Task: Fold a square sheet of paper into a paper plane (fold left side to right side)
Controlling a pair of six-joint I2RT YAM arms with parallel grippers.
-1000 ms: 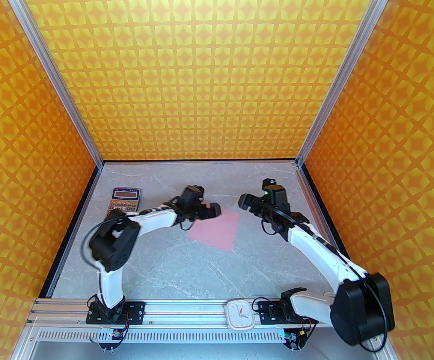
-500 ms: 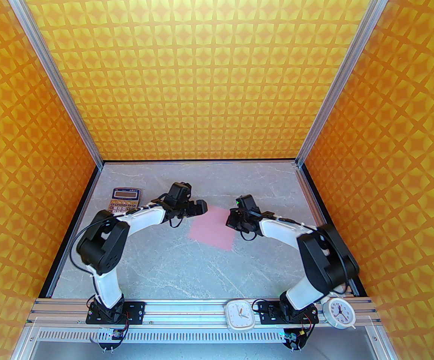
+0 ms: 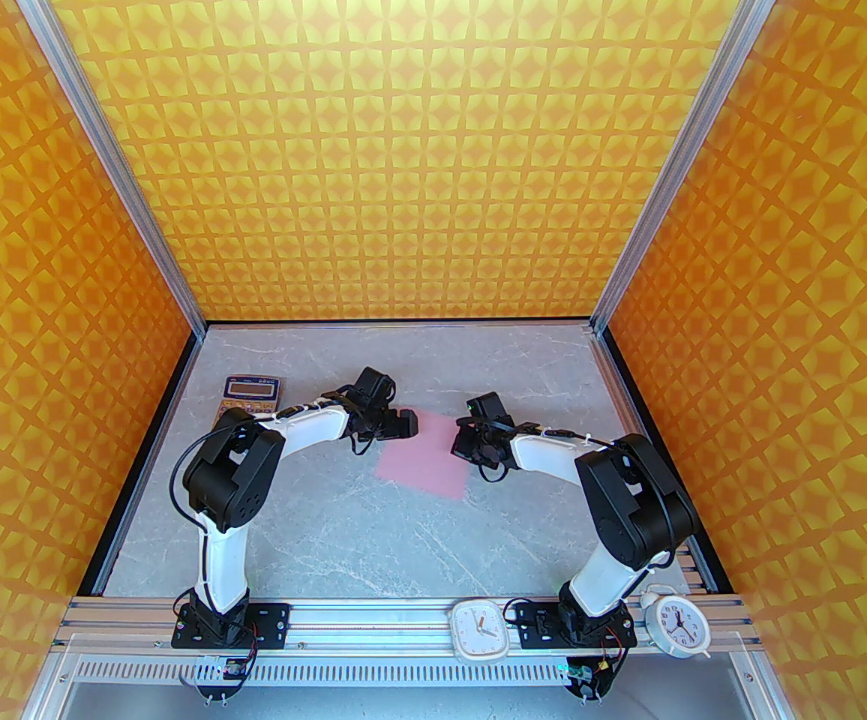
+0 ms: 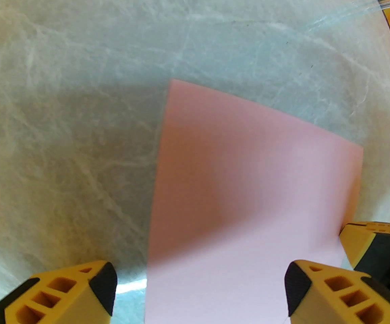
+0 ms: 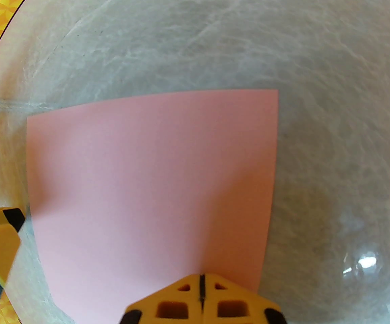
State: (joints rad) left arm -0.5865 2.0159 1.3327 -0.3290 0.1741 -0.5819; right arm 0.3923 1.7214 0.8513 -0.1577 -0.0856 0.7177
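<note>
Table: grey marble-veined top point(image 3: 343, 537), smooth with a faint sheen.
Sheet: the square sheet of paper point(image 3: 427, 456) is thin, matte and pale pink. It lies flat mid-table, slightly askew, with no crease visible.
Left gripper point(image 4: 198, 282): released, its yellow hollow-ribbed fingers spread wide over the sheet's far left corner.
Right gripper point(image 5: 201, 294): clenched, tips pressed together at the sheet's right edge; whether they pinch the paper is unclear.
Calculator point(image 3: 247, 400): rectangular, far left, well apart from the sheet.

The near half of the counter point(image 3: 343, 544) is found unobstructed. The far left corner is occupied by a calculator point(image 3: 252, 396). Passage over the square sheet of paper point(image 3: 422, 466) is narrowed by the left pincer point(image 3: 403, 426) and right pincer point(image 3: 463, 443).
</note>
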